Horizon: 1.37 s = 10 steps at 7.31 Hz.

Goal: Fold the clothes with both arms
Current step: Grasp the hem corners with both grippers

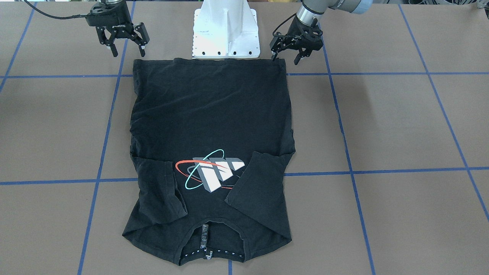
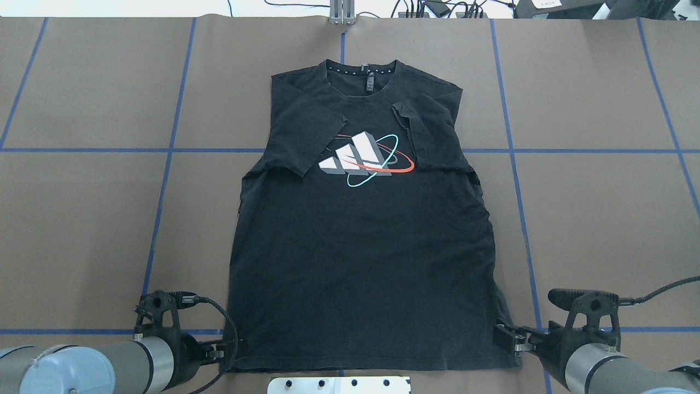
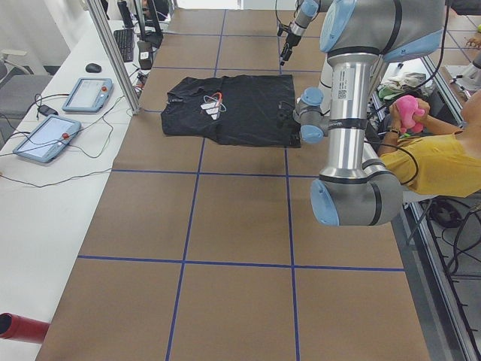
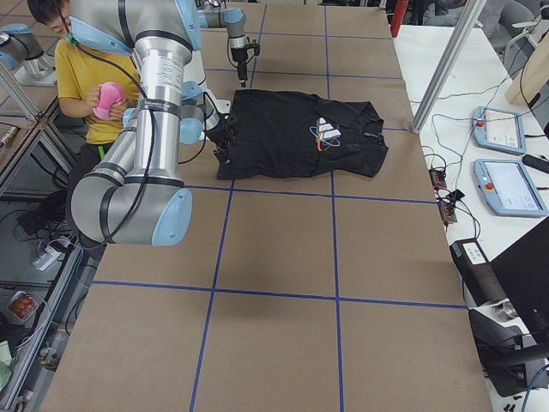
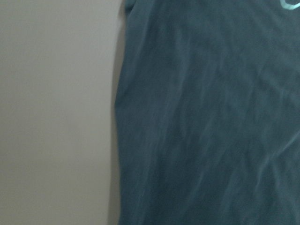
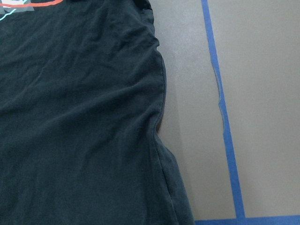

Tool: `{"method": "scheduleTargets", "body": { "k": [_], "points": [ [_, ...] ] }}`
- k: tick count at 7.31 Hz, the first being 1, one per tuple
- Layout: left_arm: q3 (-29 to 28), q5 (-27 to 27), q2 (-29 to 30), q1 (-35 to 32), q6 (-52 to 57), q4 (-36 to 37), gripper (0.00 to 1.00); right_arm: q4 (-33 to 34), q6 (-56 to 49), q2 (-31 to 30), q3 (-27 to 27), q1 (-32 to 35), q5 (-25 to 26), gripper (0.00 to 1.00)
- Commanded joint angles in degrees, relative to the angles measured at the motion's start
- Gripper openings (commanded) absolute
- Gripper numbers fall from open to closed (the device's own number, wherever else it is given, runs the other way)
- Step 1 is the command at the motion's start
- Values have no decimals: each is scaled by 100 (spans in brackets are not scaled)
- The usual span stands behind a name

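The black T-shirt point(image 1: 210, 114) lies flat on the brown table with its grey-white graphic point(image 2: 358, 156) up. Both sleeves are folded in, the collar is far from the robot and the hem is at the base. My left gripper point(image 1: 285, 58) is open and low over the hem corner on my left, as the overhead view point(image 2: 232, 353) also shows. My right gripper point(image 1: 128, 49) is open just above the other hem corner, also in the overhead view point(image 2: 506, 338). The wrist views show the shirt's side edges point(image 5: 122, 117) point(image 6: 161, 93) and no fingers.
The white bolted base mount point(image 1: 225, 34) stands right behind the hem. Blue tape lines point(image 2: 169, 150) cross the table. A person in yellow with a pink toy point(image 3: 436, 158) sits beside the robot. Tablets point(image 3: 86, 94) lie on a side table.
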<state>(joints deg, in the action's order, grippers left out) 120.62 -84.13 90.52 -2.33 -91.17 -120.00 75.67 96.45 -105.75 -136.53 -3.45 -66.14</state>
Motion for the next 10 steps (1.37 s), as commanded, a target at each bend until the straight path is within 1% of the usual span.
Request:
{"method": "scheduleTargets", "body": {
  "k": [1,2,3,4,5,6,7,8,10],
  "points": [
    [-100,46,-17,355,-234,3,86,0,5,-7,-101,-42,31,100],
    [-196,37,18,382,-235,3,68,0,14,-7,-102,-42,31,100],
    [-240,37,36,383,-226,3,64,0,5,-7,-110,-42,31,100],
    [-241,37,36,383,-226,3,64,0,14,-7,-110,-50,40,100],
    [-250,29,45,383,-226,3,58,0,14,-7,-110,-50,40,100],
    [-250,29,45,383,-226,3,46,9,14,-7,-102,-50,40,100],
    [-241,3,45,383,-226,3,37,9,14,-7,-102,-50,40,100],
    [-241,-6,36,374,-209,3,36,9,14,-7,-102,-50,40,100],
    [-232,-15,27,313,-173,3,39,9,5,-7,-102,-50,40,100]
  ]
}}
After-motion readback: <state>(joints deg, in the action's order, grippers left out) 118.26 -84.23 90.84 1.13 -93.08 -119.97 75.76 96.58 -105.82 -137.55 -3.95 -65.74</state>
